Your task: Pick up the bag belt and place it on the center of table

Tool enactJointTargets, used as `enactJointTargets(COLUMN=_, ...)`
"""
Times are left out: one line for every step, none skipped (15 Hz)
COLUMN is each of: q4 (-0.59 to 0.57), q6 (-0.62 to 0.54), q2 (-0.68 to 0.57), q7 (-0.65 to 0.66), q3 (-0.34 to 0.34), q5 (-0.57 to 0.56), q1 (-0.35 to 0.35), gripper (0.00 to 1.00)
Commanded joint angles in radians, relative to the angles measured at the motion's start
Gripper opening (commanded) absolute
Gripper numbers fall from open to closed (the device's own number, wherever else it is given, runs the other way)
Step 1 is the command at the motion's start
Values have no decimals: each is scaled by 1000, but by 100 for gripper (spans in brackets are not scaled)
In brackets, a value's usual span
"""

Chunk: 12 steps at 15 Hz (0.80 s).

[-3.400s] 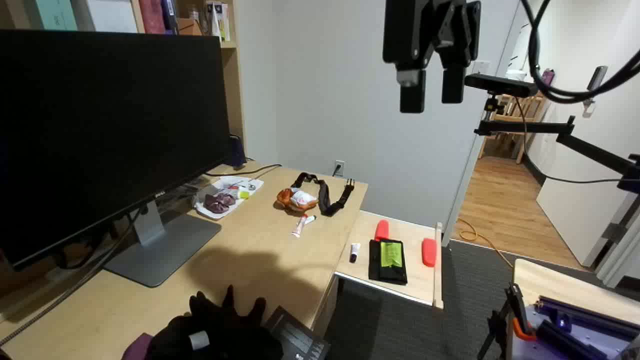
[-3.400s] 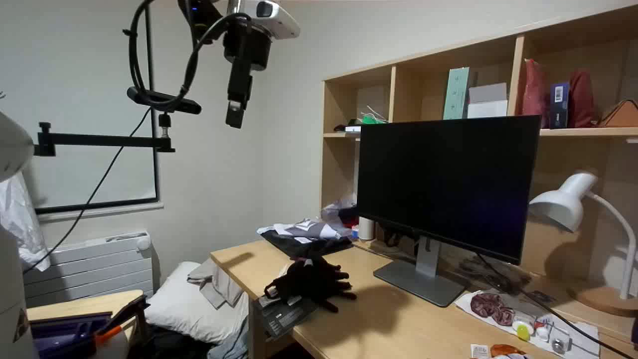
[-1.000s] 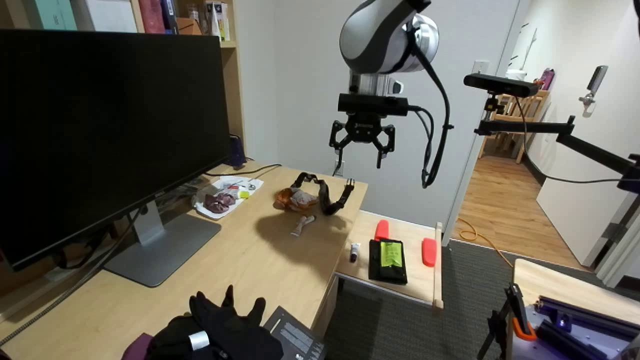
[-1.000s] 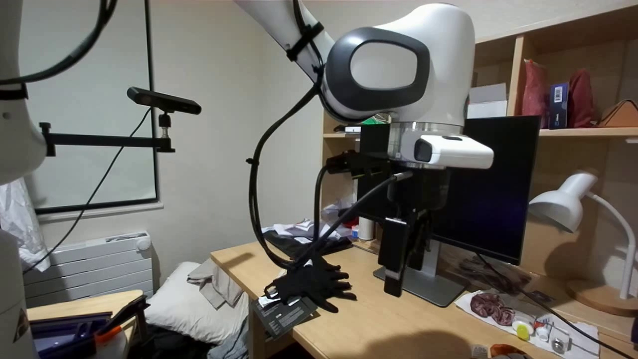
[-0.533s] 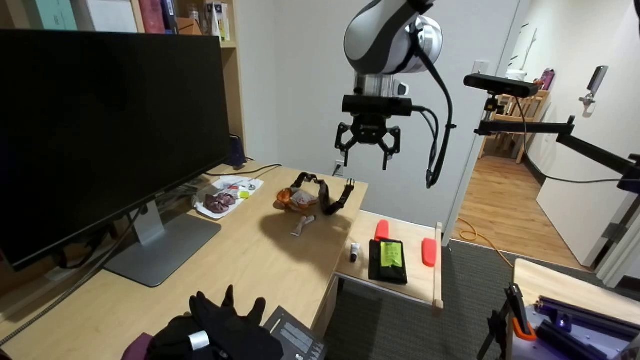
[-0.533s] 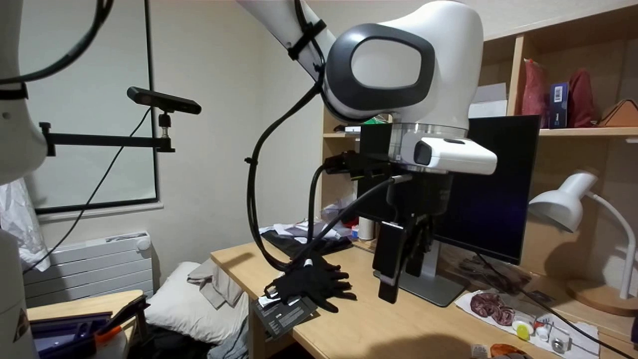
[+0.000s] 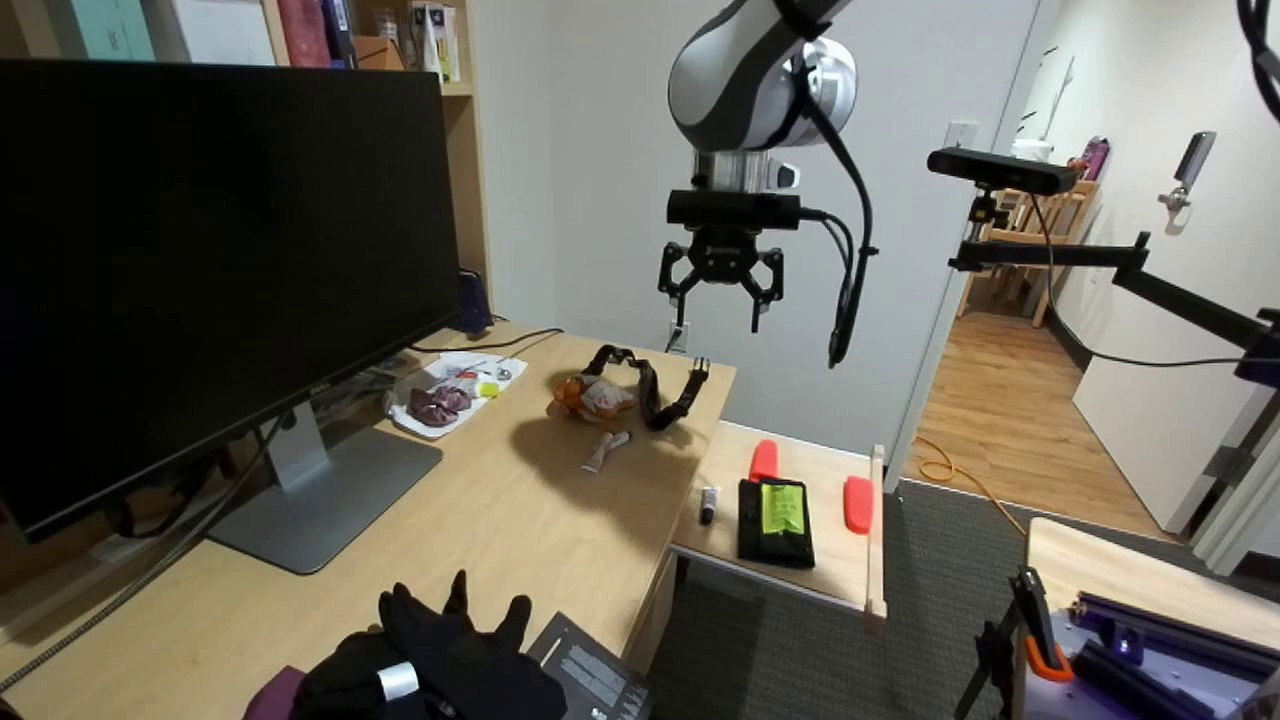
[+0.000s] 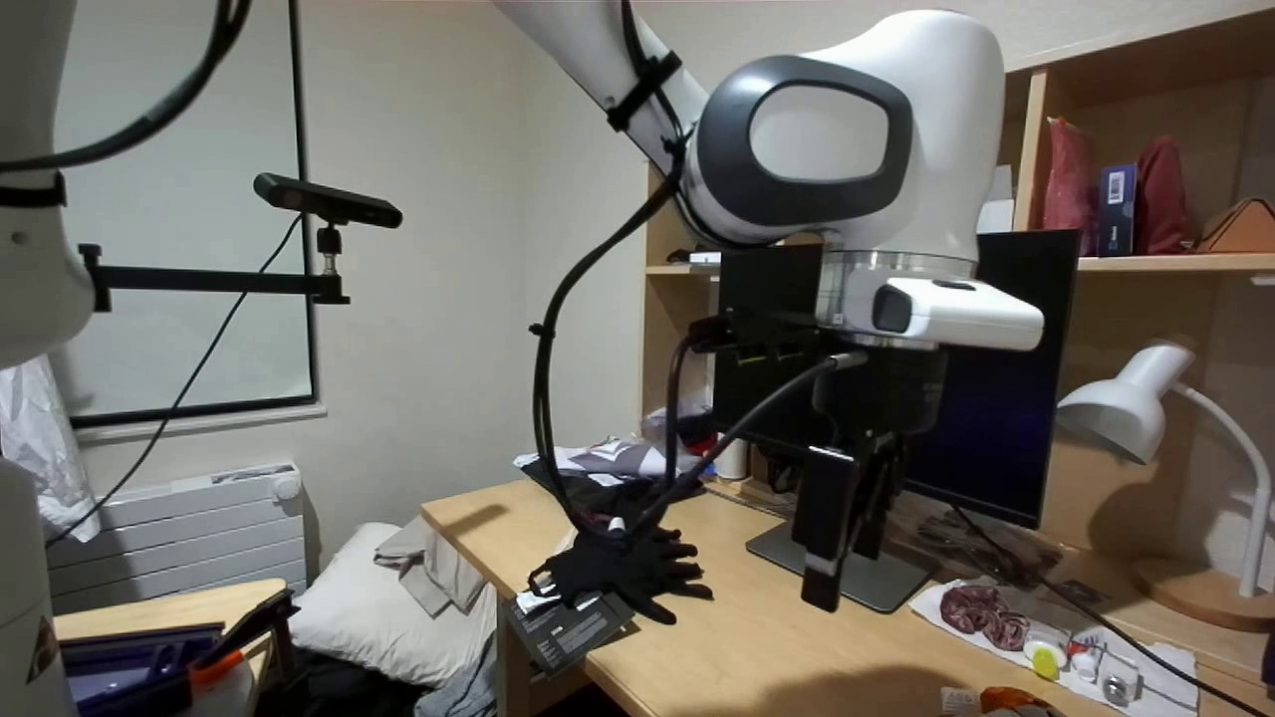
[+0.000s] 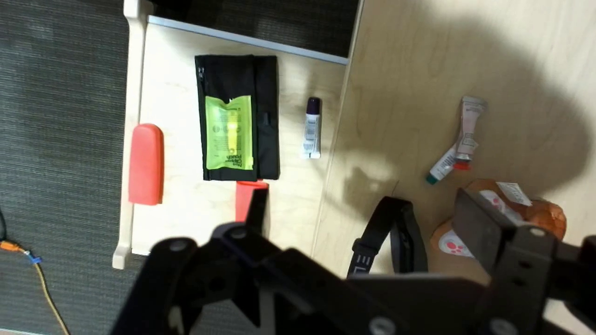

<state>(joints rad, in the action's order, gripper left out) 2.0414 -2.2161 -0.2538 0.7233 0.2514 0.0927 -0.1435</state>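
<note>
The bag belt (image 7: 650,395), a floppy black strap with a buckle, lies curved on the far end of the light wood table (image 7: 480,520). In the wrist view a bend of the belt (image 9: 379,221) shows between the fingers; the rest is hidden behind the gripper's body. My gripper (image 7: 718,326) is open and empty, pointing down, and hangs well above the table over the belt's area. In the wrist view its fingers stand wide apart, with one finger (image 9: 482,228) in front of the orange-brown pouch. The belt is out of view in an exterior view where the gripper (image 8: 842,578) shows.
The orange-brown pouch (image 7: 572,398) and small tubes (image 7: 604,452) lie beside the belt. A white tray (image 7: 430,425), a monitor (image 7: 220,270) and black gloves (image 7: 440,650) are on the table. A lower shelf (image 7: 715,450) beyond the table's edge holds a black pouch (image 7: 755,550).
Over the last seconds the arm has swung in over the table's far end, with the gripper turned. In the last half second it has shifted slightly sideways. The gripper stays open; the belt has not moved.
</note>
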Motion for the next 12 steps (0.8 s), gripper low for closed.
enactJointTargets(q4=-167, q6=24, q2=-187, q7=-11, q3=18, q5=0, q1=-43, gripper=100)
enactJointTargets(q4=-201, q6=28, q2=-227, q7=-12, q3=23, q5=2, q1=-50, gripper=100)
enactJointTargets(q4=-240, q6=14, q2=-285, q7=-10, q3=35, q5=-10, q1=-59, gripper=100)
enactJointTargets(q4=-271, q6=7, q2=-323, q7=-1, q3=43, q5=-14, q1=-65, gripper=100)
enactJointTargets(q4=-307, q6=5, q2=-371, q7=-1, q3=52, q5=-18, q1=-75, gripper=100)
enactJointTargets(q4=-349, q6=8, q2=-416, q7=-1, q3=55, q5=-14, q1=-85, gripper=100)
enactJointTargets(q4=-379, q6=-12, q2=-456, q7=-4, q3=64, q5=-18, q1=-91, gripper=100)
enactJointTargets(q4=-412, q6=-17, q2=-485, q7=6, q3=70, q5=-24, q1=-87, gripper=100)
enactJointTargets(q4=-445, q6=-16, q2=-514, q7=1, q3=72, q5=-24, q1=-89, gripper=100)
enactJointTargets(q4=-470, q6=-16, q2=-534, q7=4, q3=77, q5=-26, q1=-87, gripper=100)
enactJointTargets(q4=-507, q6=-15, q2=-564, q7=-8, q3=77, q5=-31, q1=-90, gripper=100)
enactJointTargets(q4=-533, q6=-16, q2=-586, q7=-10, q3=80, q5=-37, q1=-87, gripper=100)
